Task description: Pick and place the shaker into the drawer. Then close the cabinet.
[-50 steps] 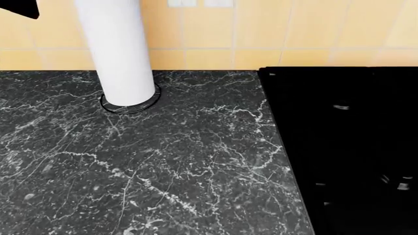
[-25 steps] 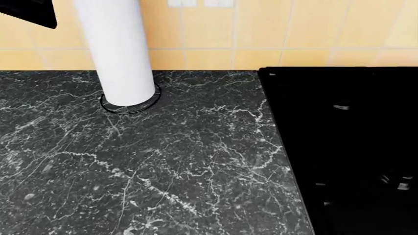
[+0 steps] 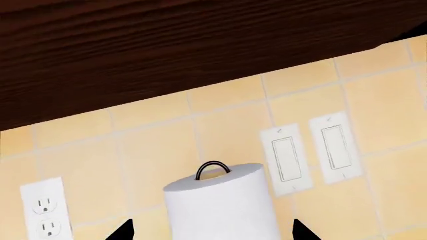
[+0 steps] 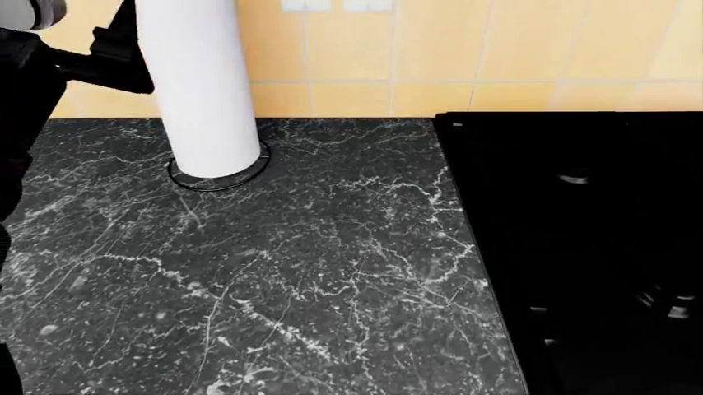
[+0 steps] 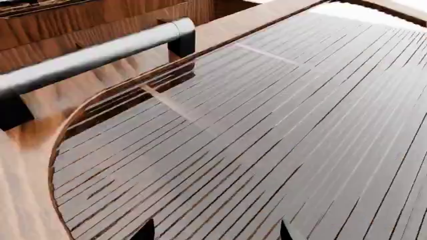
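The shaker and the drawer are out of view in all frames. My left gripper [image 3: 212,232] is open and empty; its two dark fingertips [image 3: 125,231] stand wide apart, facing the white paper towel roll [image 3: 223,205] and the tiled wall. In the head view my left arm [image 4: 99,58] shows as a dark shape at the upper left, just left of the roll [image 4: 203,90]. My right gripper [image 5: 215,234] is open and empty, close over a wooden cabinet door with a ribbed panel [image 5: 267,130] and a grey bar handle [image 5: 100,52].
A black marble counter [image 4: 286,271] fills the head view, with a black cooktop [image 4: 582,247] at its right. Wall switches [image 3: 313,150] and an outlet [image 3: 45,212] sit on the yellow tiles. A dark wood upper cabinet [image 3: 167,45] hangs above the roll.
My left arm has moved down and to the right into the head view, now close beside the paper towel roll. Nothing on the counter has moved.
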Tool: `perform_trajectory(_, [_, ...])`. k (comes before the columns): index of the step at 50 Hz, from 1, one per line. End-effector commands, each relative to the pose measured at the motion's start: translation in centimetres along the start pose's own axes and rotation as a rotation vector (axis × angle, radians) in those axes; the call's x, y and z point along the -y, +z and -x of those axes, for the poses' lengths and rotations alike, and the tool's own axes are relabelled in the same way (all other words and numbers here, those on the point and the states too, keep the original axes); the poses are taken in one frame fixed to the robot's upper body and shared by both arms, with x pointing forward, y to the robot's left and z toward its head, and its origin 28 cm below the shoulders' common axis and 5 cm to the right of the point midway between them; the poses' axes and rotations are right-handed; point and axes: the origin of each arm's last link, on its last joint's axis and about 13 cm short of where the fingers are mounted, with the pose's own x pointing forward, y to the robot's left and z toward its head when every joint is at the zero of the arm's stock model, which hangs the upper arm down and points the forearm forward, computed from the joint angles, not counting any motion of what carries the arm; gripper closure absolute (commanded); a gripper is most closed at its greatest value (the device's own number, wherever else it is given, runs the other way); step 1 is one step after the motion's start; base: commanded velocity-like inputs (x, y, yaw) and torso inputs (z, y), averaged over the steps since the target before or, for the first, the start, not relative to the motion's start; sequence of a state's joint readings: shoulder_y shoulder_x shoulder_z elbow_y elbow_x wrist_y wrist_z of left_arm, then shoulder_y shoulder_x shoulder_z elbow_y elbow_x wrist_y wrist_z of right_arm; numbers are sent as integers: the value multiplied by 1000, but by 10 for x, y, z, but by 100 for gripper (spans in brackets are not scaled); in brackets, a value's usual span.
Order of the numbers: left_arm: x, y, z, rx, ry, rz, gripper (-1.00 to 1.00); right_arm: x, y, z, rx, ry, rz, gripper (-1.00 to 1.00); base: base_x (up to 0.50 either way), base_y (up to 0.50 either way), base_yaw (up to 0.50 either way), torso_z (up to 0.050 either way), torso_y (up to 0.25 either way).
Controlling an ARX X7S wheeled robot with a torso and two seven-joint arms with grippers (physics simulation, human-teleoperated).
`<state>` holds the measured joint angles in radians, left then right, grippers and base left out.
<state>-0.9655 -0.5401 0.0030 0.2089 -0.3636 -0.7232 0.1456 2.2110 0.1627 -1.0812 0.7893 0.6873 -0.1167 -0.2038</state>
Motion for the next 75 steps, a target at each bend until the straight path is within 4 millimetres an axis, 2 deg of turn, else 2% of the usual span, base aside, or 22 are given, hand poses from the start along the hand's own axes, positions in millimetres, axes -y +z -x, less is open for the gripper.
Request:
perform_trajectory(1, [8,-35,12,-48,11,102,-100,-144,-24,-15,91,393,-495,-100,0,0,0,0,0])
perform_trajectory(5, [10,-37,15,-57,7,106,-100,-145,-49,-6,-3,354,-515,-100,0,0,0,0,0])
perform_trajectory(10, [13,-38,15,-63,-2,109,-100,-144,-61,-1,-56,330,-524,-100,0,0,0,0,0])
perform_trajectory(14, [16,-36,13,-61,-13,110,-100,-142,-60,-2,-57,328,-522,-100,0,0,0,0,0])
perform_trajectory(19, [19,-35,12,-54,-25,113,-100,-139,-35,-10,40,323,-534,-100,0,0,0,0,0])
perform_trajectory(20, [20,-35,12,-54,-28,115,-100,-126,-30,6,29,263,-524,-100,0,0,0,15,0])
perform_trajectory(23, [23,-37,11,-53,-40,118,-100,-111,-3,59,2,216,-500,-100,0,0,0,0,0])
perform_trajectory(25, [26,-38,10,-56,-46,119,-100,-112,18,102,-45,229,-500,-100,0,0,0,0,0])
perform_trajectory(28, [31,-38,5,-56,-61,118,-100,-99,32,148,-176,122,-455,-100,0,0,0,0,0])
perform_trajectory(30, [35,-35,3,-50,-71,119,-100,-90,35,167,-246,26,-431,-100,0,0,0,0,0])
perform_trajectory(33, [42,-28,4,-36,-96,126,-100,-79,26,189,-362,-129,-361,-100,0,0,0,0,0])
perform_trajectory(42, [48,-22,9,-35,-118,129,-100,-83,-3,228,-578,-304,-264,-100,0,0,0,0,0])
perform_trajectory(46, [49,-25,15,-46,-118,134,-100,-86,-14,241,-629,-354,-261,-100,0,0,0,0,0])
perform_trajectory(59, [53,-32,29,-62,-114,148,-100,-100,-38,266,-729,-416,-276,-100,0,0,0,0,0])
perform_trajectory(75, [55,-32,35,-69,-117,154,-100,-108,-44,270,-744,-409,-313,-100,1,134,0,0,0])
